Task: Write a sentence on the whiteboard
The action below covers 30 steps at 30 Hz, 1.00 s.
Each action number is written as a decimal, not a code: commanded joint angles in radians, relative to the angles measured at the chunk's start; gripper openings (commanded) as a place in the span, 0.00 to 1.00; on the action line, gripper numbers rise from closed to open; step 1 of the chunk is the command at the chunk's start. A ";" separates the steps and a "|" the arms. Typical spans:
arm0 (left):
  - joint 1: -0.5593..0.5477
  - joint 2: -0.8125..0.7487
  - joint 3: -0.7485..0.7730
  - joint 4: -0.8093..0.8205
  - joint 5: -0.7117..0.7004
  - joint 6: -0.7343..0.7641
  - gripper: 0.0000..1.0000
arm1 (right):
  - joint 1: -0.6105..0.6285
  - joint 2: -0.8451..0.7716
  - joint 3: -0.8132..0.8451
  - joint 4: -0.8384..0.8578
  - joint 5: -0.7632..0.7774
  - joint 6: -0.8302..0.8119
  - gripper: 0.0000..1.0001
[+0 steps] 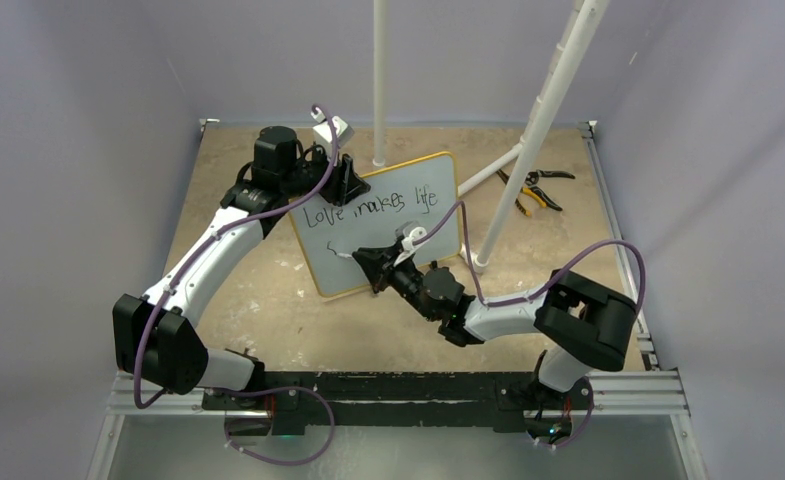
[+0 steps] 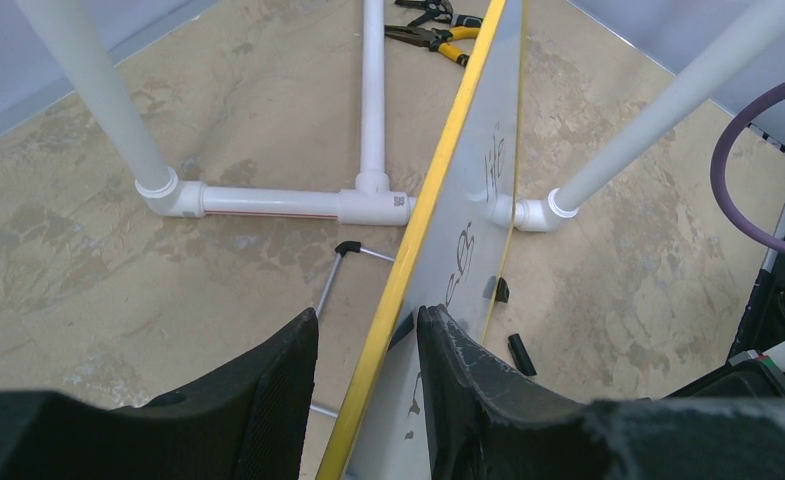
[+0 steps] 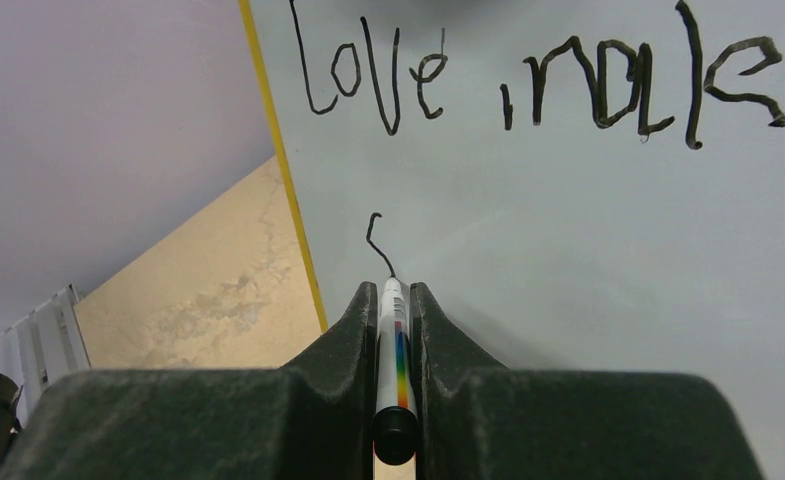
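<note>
The whiteboard [image 1: 388, 235] stands tilted on the table, yellow-framed, with "Love makes life" written along its top. My left gripper [image 1: 351, 185] grips its upper left edge. In the left wrist view its fingers [image 2: 368, 315] sit either side of the yellow frame [image 2: 468, 200]. My right gripper [image 1: 363, 262] is shut on a white marker [image 3: 392, 340] with a rainbow stripe. The marker tip touches the board [image 3: 568, 250] at the lower end of a short curved stroke below "Love".
White PVC pipes [image 1: 528, 150] rise behind and to the right of the board, joined along the table [image 2: 268, 203]. Yellow-handled pliers [image 1: 533, 188] lie at the back right. A small black piece [image 2: 519, 354] lies in front of the board. The board's metal stand rod [image 2: 330, 285] is behind it.
</note>
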 commanded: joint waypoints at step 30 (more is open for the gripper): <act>0.005 0.001 -0.010 0.003 0.036 -0.018 0.08 | 0.010 -0.049 0.033 0.051 0.049 -0.043 0.00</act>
